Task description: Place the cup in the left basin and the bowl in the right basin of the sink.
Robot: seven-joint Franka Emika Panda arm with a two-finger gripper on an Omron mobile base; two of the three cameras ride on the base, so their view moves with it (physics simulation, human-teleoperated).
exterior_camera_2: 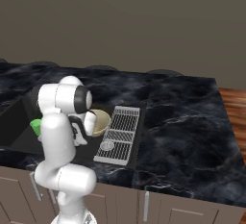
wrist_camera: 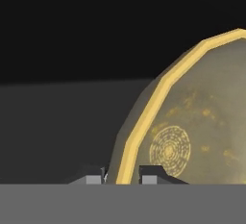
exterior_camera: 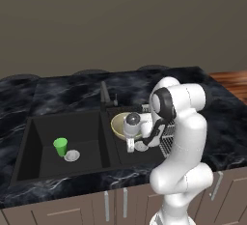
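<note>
My arm (exterior_camera: 185, 137): glossy white rounded segments; dark bands at the joints; thick bulbous base link. My gripper (wrist_camera: 122, 176): two small dark finger tips with pale grey faces.

A dark marbled bench (exterior_camera: 67, 91) runs wide, left to right. Below its near edge sit pale brown cabinets (exterior_camera_2: 192, 213) with slim silver handles (exterior_camera_2: 145, 210). A plain brown wall (exterior_camera: 120, 21) stands behind, and wood floor (exterior_camera_2: 233, 117) shows far right.
</note>
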